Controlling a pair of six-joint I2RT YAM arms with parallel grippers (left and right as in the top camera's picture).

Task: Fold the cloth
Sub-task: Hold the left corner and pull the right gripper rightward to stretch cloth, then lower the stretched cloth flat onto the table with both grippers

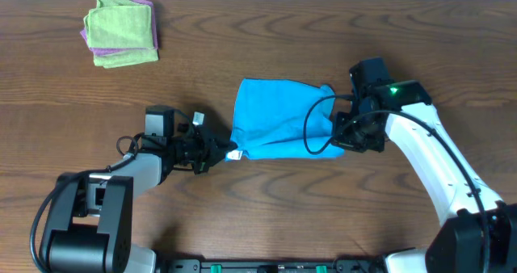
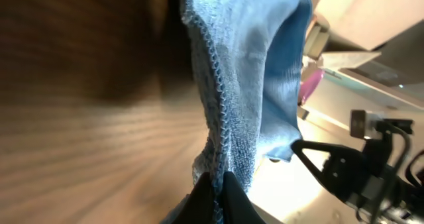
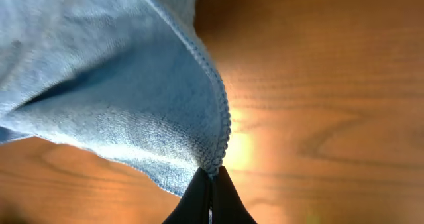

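The brown wooden table (image 1: 266, 216) fills the overhead view. The white right arm (image 1: 432, 164) rises from the lower right corner of the frame towards the middle, and the left arm (image 1: 105, 196) reaches from the lower left towards the centre. Between them, just right of centre and slightly above the middle of the frame, is the cloth (image 1: 279, 119), a sky-blue piece of fabric held up off the table at its lower corners, with a few soft creases. A thin black cable (image 1: 310, 132) from the right arm loops over its right part. In the upper left corner of the frame, well apart from everything else, sits a folded green cloth (image 1: 121, 23) on top of a folded purple cloth (image 1: 98, 57). The left gripper (image 1: 229, 153) is at the cloth's lower left corner, and its wrist view shows the fingers pinched together on the stitched edge. The right gripper (image 1: 342, 140) is at the lower right corner, and its wrist view likewise shows the fingers clamped on the hem, the fabric hanging above the wood.
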